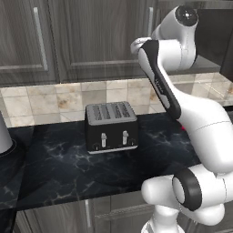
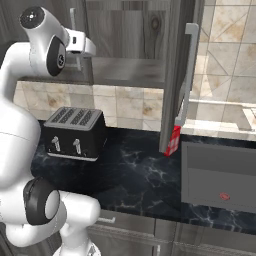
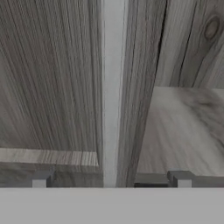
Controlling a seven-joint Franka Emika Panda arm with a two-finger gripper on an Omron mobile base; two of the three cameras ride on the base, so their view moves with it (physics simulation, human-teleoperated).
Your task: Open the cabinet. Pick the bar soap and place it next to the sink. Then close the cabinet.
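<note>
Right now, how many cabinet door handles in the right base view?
About 4: one handle on the open door by the sink side, one top left behind the arm, the rest below the counter. Others may be hidden.

toaster [image 1: 111, 127] on countertop [image 1: 63, 168], below cabinet [image 1: 98, 36]

Arm raised high, hand [image 3: 109, 183] with fingers spread wide.
</note>
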